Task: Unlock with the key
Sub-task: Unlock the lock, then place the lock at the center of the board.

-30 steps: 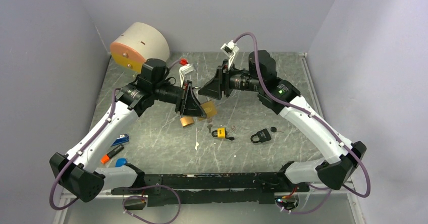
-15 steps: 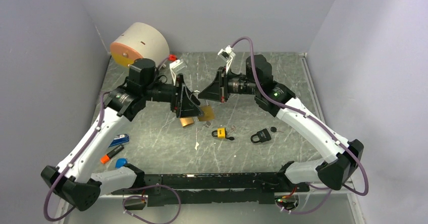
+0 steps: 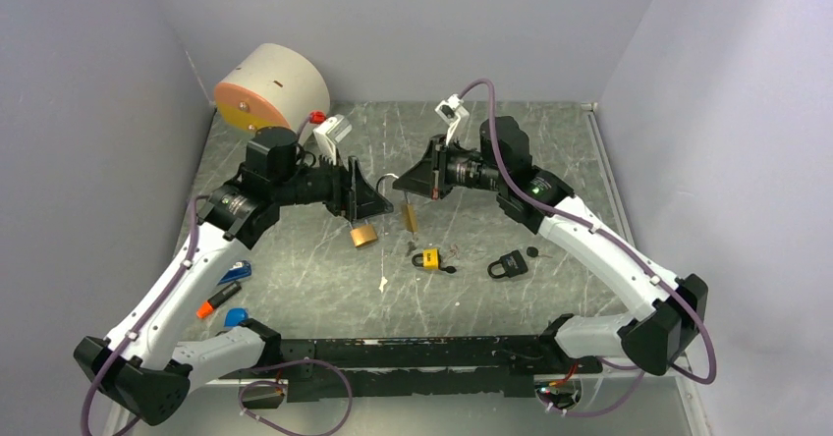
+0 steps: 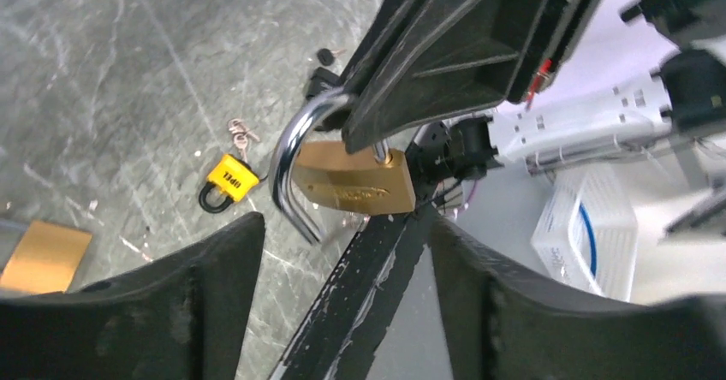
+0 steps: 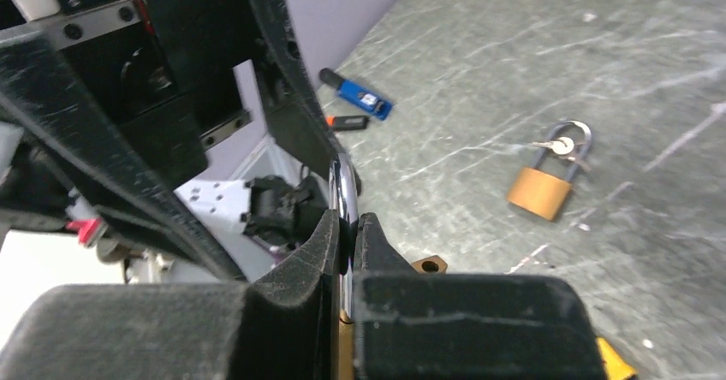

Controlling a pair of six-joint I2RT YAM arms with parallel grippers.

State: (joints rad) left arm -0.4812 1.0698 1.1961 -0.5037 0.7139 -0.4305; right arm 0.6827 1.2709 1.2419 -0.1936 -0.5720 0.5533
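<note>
Backed off, left pincer [image 4: 342, 226] gapes empty; right pincer [image 5: 347, 226] clamps brass padlock [image 4: 351, 187] by its shackle, yellow padlock [image 4: 229, 177] lying nearby.

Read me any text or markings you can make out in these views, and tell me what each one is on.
"OPEL": black letters on the yellow padlock, as best the left wrist view shows.
Engraving on the raised brass padlock: too blurred to read.
White label on the blue item: too small to read.
Any mark on the black padlock: too small to read.
</note>
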